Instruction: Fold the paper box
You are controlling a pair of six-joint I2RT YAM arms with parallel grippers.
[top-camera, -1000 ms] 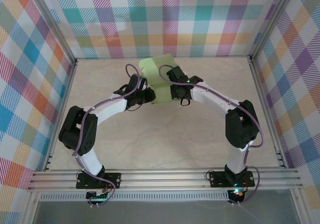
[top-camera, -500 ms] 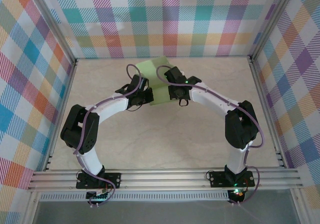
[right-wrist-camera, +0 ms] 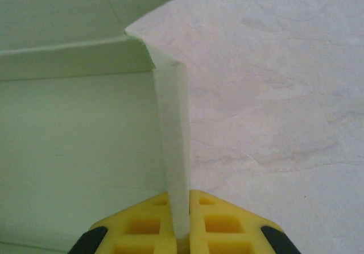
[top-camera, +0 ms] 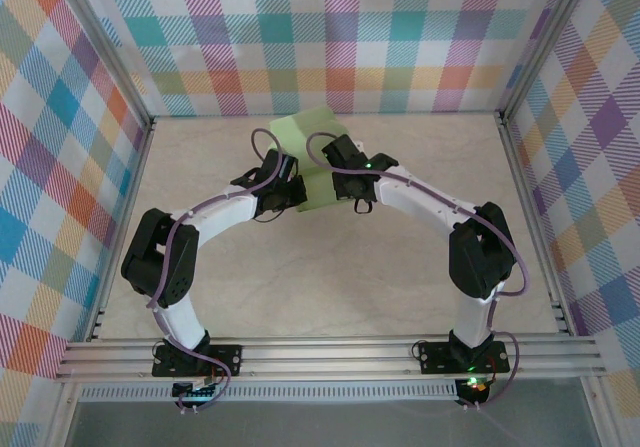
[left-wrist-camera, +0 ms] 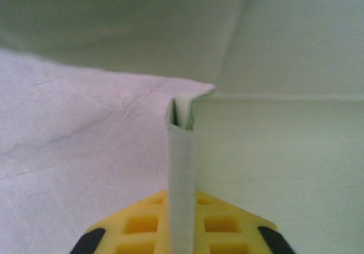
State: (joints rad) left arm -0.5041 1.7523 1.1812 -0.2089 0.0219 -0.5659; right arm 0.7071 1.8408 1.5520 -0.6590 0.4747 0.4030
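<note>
Top external, left tool (top-camera: pixel 298 189), right tool (top-camera: pixel 325 167) inward, pinching paper box (top-camera: pixel 308 131)

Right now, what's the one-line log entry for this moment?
left hand: shut on upright paper box flap | right hand: shut on another upright flap | paper box: partly folded, far-centre of table

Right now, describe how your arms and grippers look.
The left arm and right arm have white links, bulky black joints and a purple cable looped along them. The left gripper and right gripper are black, with yellow waffle-grid fingers. A green light glows on the right arm.
</note>
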